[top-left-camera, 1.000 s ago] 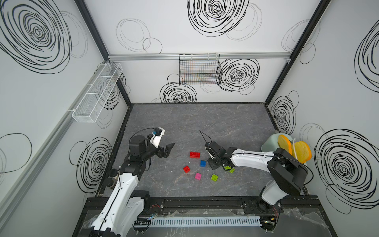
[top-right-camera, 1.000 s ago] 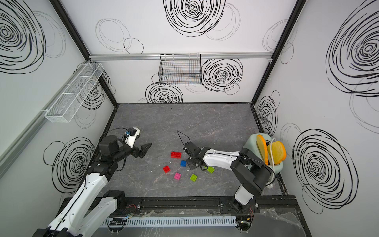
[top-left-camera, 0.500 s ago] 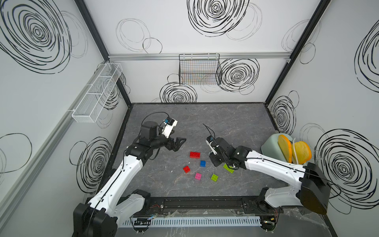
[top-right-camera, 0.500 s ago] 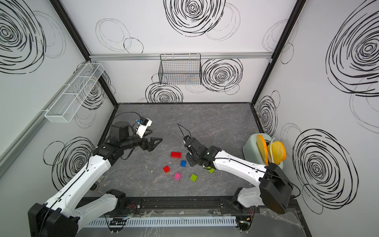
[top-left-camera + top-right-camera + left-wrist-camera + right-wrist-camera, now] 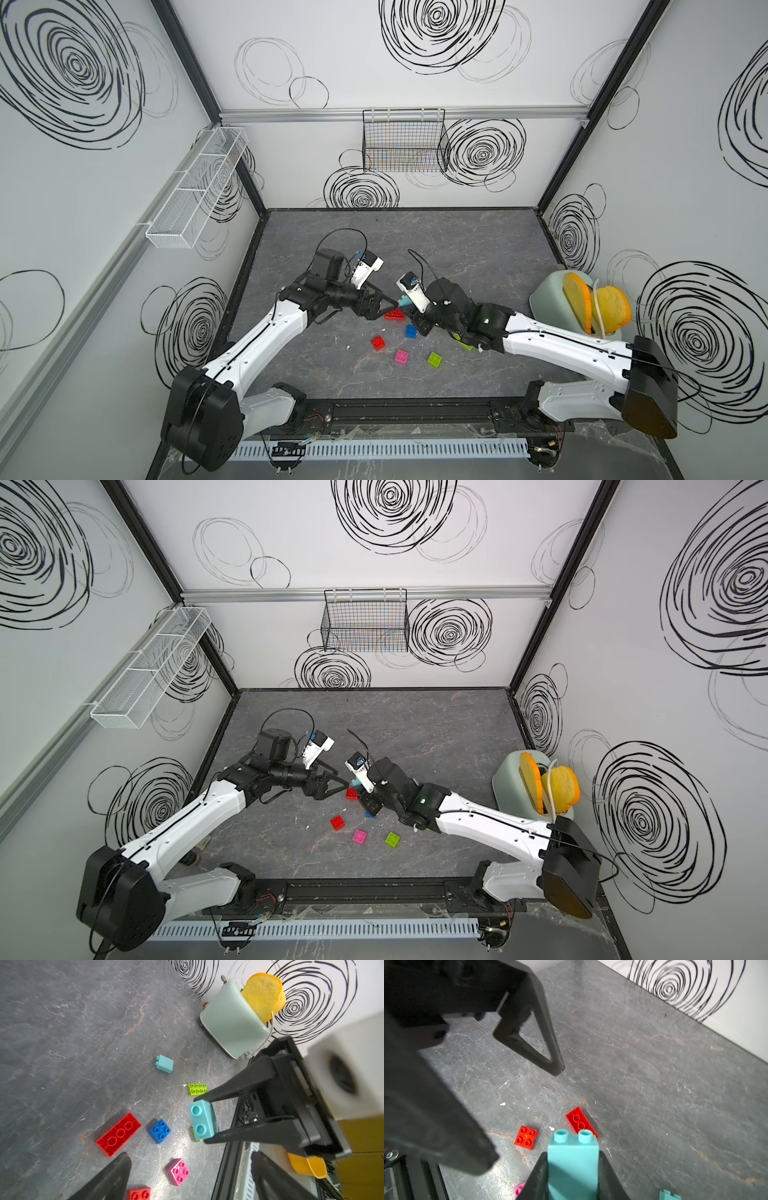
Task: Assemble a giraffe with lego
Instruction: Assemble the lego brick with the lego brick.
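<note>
My right gripper (image 5: 572, 1154) is shut on a tall cyan lego brick (image 5: 573, 1163), held off the floor with its studs facing my left gripper (image 5: 384, 305). The left gripper is open, close to the brick (image 5: 201, 1120) and not touching it. Loose on the grey floor lie a long red brick (image 5: 395, 314), a small red one (image 5: 378, 343), a blue one (image 5: 411, 331), a pink one (image 5: 401, 357), a lime one (image 5: 434, 359), a long lime one (image 5: 197, 1089) and a second cyan brick (image 5: 164, 1064). No giraffe is in view.
A mint toaster (image 5: 557, 299) with yellow toast slices stands by the right wall. A black wire basket (image 5: 403, 141) hangs on the back wall and a white mesh shelf (image 5: 195, 191) on the left wall. A black rail (image 5: 415, 411) runs along the front edge.
The left arm has reached out from the left side to the middle. The right arm has lifted the cyan brick off the floor and brought it up to the left gripper.
</note>
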